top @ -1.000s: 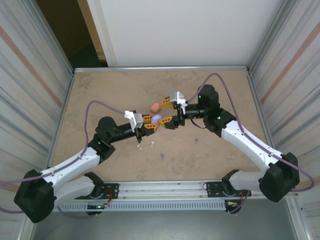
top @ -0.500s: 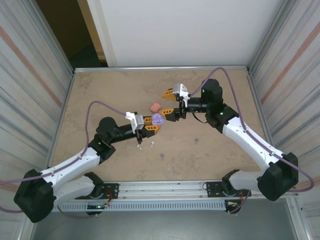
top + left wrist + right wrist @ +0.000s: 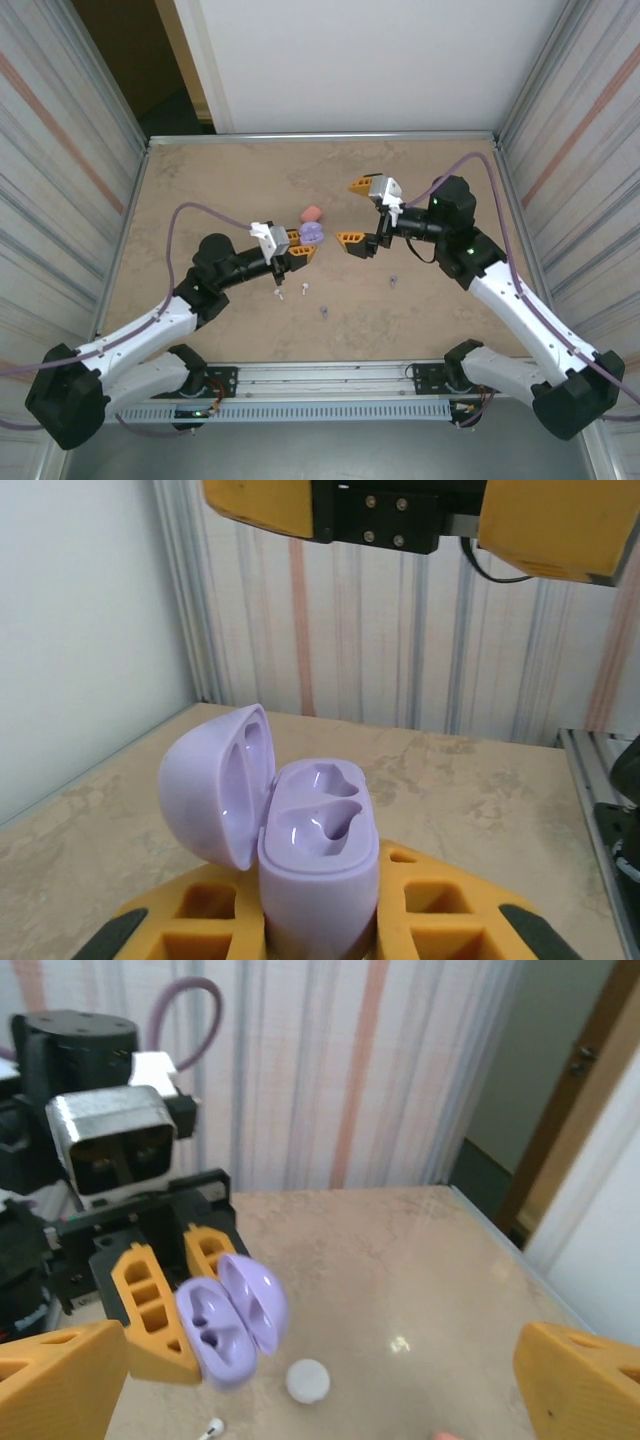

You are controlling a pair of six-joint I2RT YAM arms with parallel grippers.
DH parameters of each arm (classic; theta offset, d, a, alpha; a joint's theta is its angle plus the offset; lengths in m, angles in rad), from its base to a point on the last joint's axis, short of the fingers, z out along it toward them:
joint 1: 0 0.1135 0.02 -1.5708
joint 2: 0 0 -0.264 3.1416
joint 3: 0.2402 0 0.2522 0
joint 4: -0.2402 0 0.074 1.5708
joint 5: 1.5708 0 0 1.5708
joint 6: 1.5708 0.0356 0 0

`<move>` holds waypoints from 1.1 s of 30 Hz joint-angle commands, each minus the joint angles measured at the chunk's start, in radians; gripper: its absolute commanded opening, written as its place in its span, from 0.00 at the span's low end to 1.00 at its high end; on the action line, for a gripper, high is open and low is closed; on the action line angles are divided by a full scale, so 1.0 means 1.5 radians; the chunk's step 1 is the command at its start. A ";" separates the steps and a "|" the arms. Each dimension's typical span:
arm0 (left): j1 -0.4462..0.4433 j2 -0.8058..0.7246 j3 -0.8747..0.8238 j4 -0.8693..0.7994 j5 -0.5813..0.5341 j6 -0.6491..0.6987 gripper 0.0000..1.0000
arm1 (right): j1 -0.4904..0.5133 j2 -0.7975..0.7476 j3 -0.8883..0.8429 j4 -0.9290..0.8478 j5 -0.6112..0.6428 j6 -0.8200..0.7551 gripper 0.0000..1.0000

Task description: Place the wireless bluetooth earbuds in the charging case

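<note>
**Earbuds lie on the counter, the purple case is open: what can fail**

The left gripper (image 3: 303,243) is clenched on the lower body of the purple charging case (image 3: 318,845). It holds the case above the counter (image 3: 200,180) with the lid flipped back and both wells empty. The right gripper (image 3: 358,212) is released, with its jaws spread wide, a little apart from the case. Two purple earbuds (image 3: 323,312) (image 3: 393,281) and two white earbuds (image 3: 282,296) (image 3: 303,288) lie loose on the counter.

I judge the pick as the main risk. The earbuds are tiny against the broad fingers, so one may be pushed away or pinched crooked. A crooked earbud will probably not seat in its well. Pressing it down may snap the lid shut or make the case slip in the grip. A white earbud taken by mistake would not match.
</note>
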 commanded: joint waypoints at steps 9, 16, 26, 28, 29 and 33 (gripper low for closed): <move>-0.003 -0.081 -0.008 -0.083 -0.065 0.067 0.00 | -0.052 -0.067 -0.051 -0.042 0.149 0.090 0.99; -0.003 -0.109 -0.012 -0.101 -0.074 0.076 0.00 | -0.080 -0.033 -0.043 -0.098 0.161 0.223 0.99; -0.003 -0.145 -0.027 -0.117 -0.095 0.084 0.00 | -0.076 0.015 -0.058 -0.206 0.136 0.345 0.87; -0.003 -0.147 -0.030 -0.114 -0.096 0.085 0.00 | -0.068 0.029 -0.056 -0.251 0.134 0.370 0.82; -0.003 -0.148 -0.030 -0.114 -0.097 0.085 0.00 | -0.064 0.036 -0.054 -0.270 0.130 0.379 0.80; -0.003 -0.145 -0.030 -0.111 -0.098 0.090 0.00 | -0.029 0.064 -0.055 -0.325 0.116 0.421 0.74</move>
